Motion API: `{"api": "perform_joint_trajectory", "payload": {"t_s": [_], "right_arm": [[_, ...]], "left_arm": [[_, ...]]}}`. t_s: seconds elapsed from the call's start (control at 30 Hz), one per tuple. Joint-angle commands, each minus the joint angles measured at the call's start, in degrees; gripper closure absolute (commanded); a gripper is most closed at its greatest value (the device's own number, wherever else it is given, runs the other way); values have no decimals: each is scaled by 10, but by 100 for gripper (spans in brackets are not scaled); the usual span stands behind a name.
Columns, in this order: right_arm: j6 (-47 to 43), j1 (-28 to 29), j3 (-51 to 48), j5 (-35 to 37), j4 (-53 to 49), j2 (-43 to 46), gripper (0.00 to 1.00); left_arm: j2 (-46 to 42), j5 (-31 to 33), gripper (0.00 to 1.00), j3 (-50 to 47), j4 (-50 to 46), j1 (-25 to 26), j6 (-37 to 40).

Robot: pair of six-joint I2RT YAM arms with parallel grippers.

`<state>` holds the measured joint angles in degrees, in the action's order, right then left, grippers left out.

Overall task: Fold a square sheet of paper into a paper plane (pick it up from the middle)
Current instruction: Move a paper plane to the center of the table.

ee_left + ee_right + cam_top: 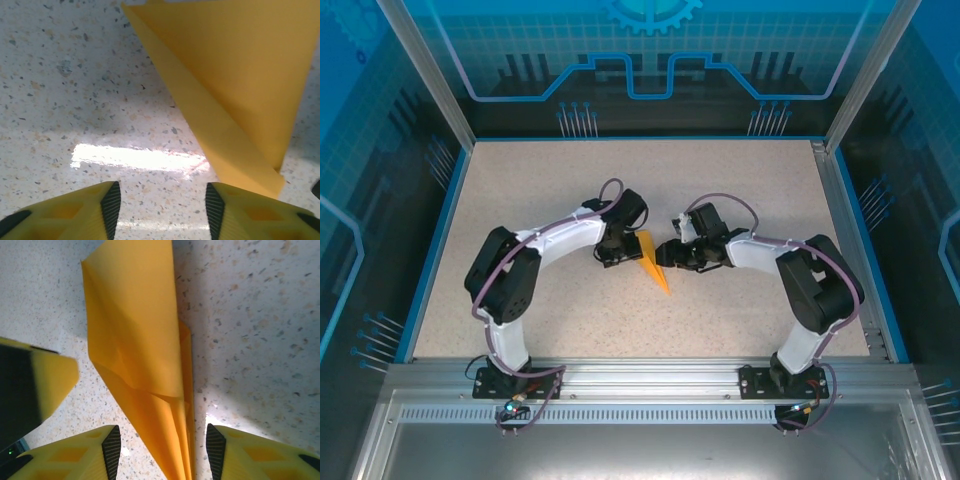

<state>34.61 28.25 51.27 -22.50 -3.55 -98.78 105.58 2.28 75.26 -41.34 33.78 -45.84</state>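
Observation:
The orange-yellow sheet of paper (653, 265), folded into a slim pointed dart, lies on the table between my two grippers, its tip toward the near edge. My left gripper (623, 252) stands open just left of it. In the left wrist view the left gripper (162, 210) has only bare table between its fingers, and the paper (235, 65) spreads up and to the right, its corner by the right finger (250, 215). My right gripper (672, 255) is open on the other side. In the right wrist view the right gripper (162, 452) straddles the narrow end of the paper (140, 340), with its pads apart from the paper.
The speckled table (740, 190) is bounded by a blue rim and transparent walls. A yellow finger of the left gripper (35, 385) shows at the left of the right wrist view, close to the paper's edge. Both arms bend inward toward the middle.

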Motion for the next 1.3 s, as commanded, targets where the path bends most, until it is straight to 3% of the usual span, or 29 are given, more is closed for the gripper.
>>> {"api": "perform_joint_trajectory", "payload": {"t_s": [0.0,0.1,0.3,0.57,0.73,0.9,1.07,1.27], "right_arm": [[14,2,-5,30,1,21,49],[22,-2,-29,33,10,26,49],[25,0,-30,28,11,25,49],[20,4,-22,19,16,12,49],[10,6,-12,-11,27,-14,48],[0,12,19,-31,32,-39,47],[-13,19,40,-46,25,-57,47],[-22,24,59,-47,13,-77,46]], "left_arm": [[-54,-31,38,-10,53,-5,-2],[-34,-46,26,14,49,-13,-15],[47,-80,28,74,12,-24,-32],[56,-76,42,60,-14,-30,-29],[24,-71,63,13,4,-37,-22],[3,-62,74,-16,17,-42,-11],[2,-68,82,-23,28,-43,-4],[9,-67,84,-24,26,-44,4]]}}
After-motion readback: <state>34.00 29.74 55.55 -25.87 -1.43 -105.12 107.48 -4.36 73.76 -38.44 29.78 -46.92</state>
